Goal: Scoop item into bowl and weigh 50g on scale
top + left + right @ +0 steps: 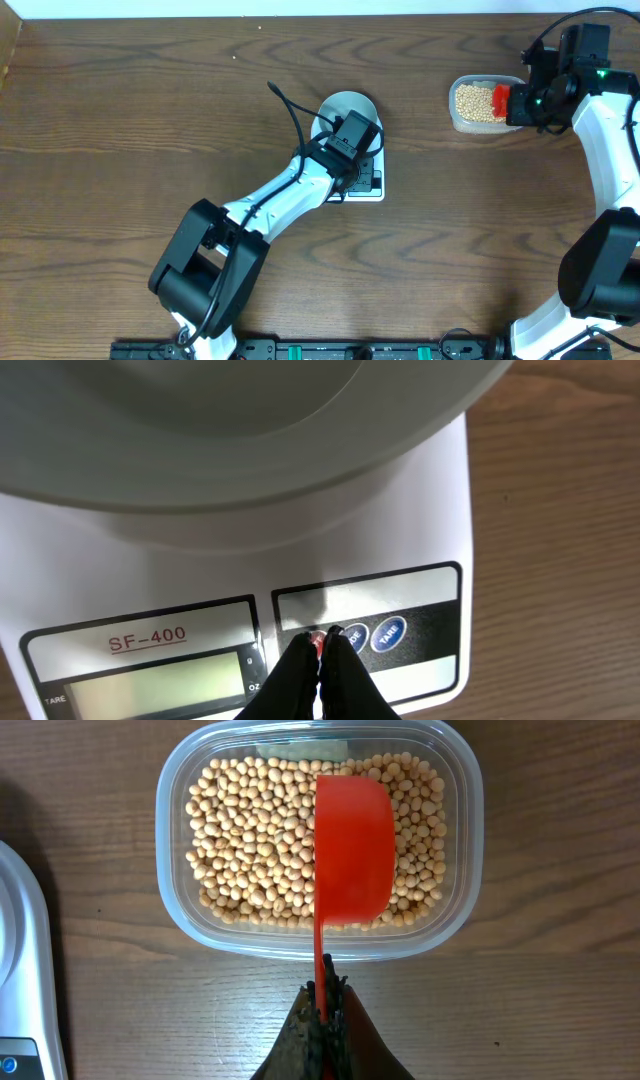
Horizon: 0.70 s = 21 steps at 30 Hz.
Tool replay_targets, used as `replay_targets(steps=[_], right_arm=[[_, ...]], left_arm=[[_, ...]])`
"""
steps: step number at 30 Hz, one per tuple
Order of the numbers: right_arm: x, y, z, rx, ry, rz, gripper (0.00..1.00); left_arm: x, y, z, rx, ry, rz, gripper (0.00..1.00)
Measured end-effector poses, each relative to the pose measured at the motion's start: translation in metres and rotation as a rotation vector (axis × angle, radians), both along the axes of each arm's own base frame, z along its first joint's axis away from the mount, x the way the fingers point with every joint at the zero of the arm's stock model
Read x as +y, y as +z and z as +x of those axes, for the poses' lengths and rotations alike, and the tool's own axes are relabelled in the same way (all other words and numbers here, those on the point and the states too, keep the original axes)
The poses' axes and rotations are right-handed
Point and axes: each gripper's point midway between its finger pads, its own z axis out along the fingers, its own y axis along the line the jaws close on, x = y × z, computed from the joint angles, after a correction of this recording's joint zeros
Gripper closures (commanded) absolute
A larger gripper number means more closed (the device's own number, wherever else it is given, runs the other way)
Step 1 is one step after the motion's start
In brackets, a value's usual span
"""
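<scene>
While your left end effector (322,645) sits at the front panel of the scale (400,520), its fingers are pressed together with nothing between them. Their tips rest on a small red button (317,640), just left of the two blue round buttons (372,634). You cannot read any figure on the grey display (150,685) from the left wrist view. The bowl (200,440) stands on the scale's platform, behind that panel, and its rim overhangs the platform; what it contains is out of sight in that view.

Look to the right of the scale, well apart from it and a little farther back on the table (150,100), and you find the clear plastic tub (462,840). The beans (250,840) lie in it, covering its floor. Your right end effector (325,995) hangs at the tub's near wall, clamped tight on the thin handle of a red scoop (352,850). The scoop's cup lies over the beans right of the tub's middle, and no beans show on its red surface. Whether the cup faces up or down, you cannot tell.
</scene>
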Motion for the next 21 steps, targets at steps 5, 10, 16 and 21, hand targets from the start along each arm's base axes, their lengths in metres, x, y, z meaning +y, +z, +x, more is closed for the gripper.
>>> replay_targets(steps=[5, 10, 16, 21], right_arm=[[0.000, 0.000, 0.000, 0.000, 0.000, 0.000, 0.99], [0.000, 0.000, 0.000, 0.000, 0.000, 0.000, 0.99], [0.000, 0.000, 0.000, 0.000, 0.000, 0.000, 0.99], [0.000, 0.000, 0.000, 0.000, 0.000, 0.000, 0.99]], left_arm=[[0.000, -0.004, -0.001, 0.009, 0.000, 0.006, 0.93], [0.001, -0.009, -0.002, 0.017, 0.000, 0.013, 0.93], [0.001, -0.017, -0.003, 0.032, -0.001, 0.023, 0.92], [0.001, -0.018, -0.003, 0.032, -0.001, 0.023, 0.92]])
